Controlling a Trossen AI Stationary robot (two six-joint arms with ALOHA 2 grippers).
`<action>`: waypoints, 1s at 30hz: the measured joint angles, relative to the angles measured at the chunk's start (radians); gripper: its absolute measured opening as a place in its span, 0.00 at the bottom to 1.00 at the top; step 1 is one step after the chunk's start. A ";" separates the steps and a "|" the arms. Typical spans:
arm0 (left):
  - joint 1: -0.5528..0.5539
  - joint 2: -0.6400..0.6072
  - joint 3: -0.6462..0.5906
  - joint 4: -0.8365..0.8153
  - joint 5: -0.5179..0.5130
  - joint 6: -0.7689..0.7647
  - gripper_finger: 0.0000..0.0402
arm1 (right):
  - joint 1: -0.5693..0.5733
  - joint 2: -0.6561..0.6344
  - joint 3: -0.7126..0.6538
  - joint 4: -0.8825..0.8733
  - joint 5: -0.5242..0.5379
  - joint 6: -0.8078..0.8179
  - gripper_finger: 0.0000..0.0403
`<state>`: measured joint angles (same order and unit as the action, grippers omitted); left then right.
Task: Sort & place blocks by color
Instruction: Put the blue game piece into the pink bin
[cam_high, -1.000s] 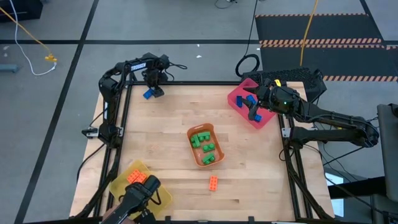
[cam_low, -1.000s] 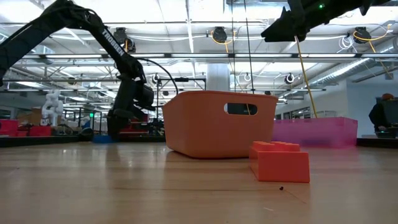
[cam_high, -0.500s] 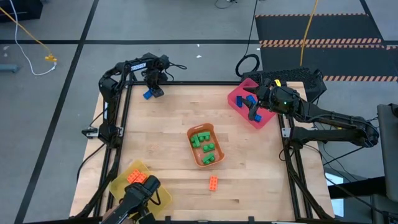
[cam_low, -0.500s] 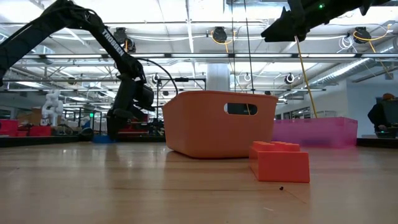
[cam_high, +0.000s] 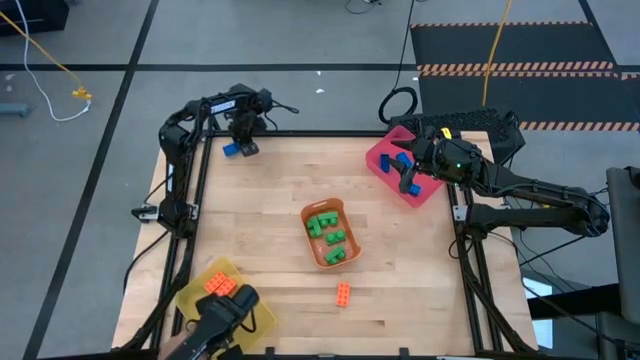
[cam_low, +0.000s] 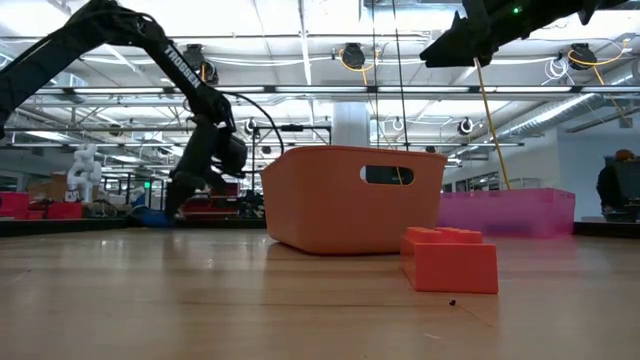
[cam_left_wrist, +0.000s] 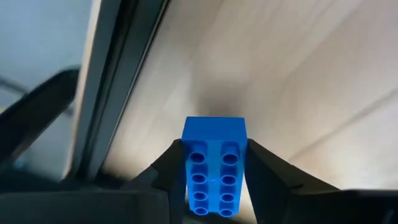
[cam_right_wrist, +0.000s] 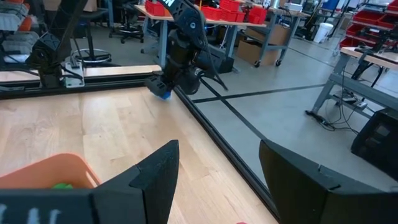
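A blue block (cam_left_wrist: 214, 163) lies at the table's far left corner (cam_high: 230, 150), and my left gripper (cam_left_wrist: 214, 147) is shut on it, pointing steeply down. My right gripper (cam_right_wrist: 217, 155) hangs open and level over the pink tray (cam_high: 425, 192) at the far right, which holds blue blocks (cam_high: 402, 160). The orange tray (cam_high: 345, 212) in the middle holds green blocks (cam_high: 328, 228). The yellow tray (cam_high: 195, 295) at the near left holds orange blocks (cam_high: 217, 285). One orange block (cam_high: 343, 294) lies loose on the table near the front edge. My left gripper pinches the blue block by its two long sides (cam_left_wrist: 188, 168), one finger on each. The fingers come from above, slanting toward the table's left edge, and run along the block. The block is studs-up at the tabletop; I cannot tell whether it is lifted clear.
The table's black frame rail (cam_high: 205, 160) runs close beside the blue block. Bare wood lies between the far left corner and the orange tray. A person sits at the right in the low view (cam_low: 610, 190), beyond the table.
My left gripper has tipped, its fingers swinging toward the table's left edge. The blue block has slid a little toward that edge with them. My right arm has kept still.
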<state>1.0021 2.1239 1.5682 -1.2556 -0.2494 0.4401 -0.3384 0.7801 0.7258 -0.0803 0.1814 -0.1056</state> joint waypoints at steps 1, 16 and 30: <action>-0.004 0.000 0.006 -0.022 -0.028 -0.004 0.33 | 0.000 0.000 0.000 0.000 0.000 -0.003 0.54; -0.123 -0.159 0.187 -0.075 0.141 -0.034 0.34 | -0.001 0.000 0.000 0.001 0.000 -0.029 0.54; -0.521 -0.440 0.308 0.433 0.517 -0.202 0.33 | -0.001 0.164 -0.054 0.300 -0.004 0.086 0.54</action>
<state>0.4815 1.6841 1.8767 -0.8229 0.2680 0.2380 -0.3389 0.9443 0.6715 0.2197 0.1775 -0.0198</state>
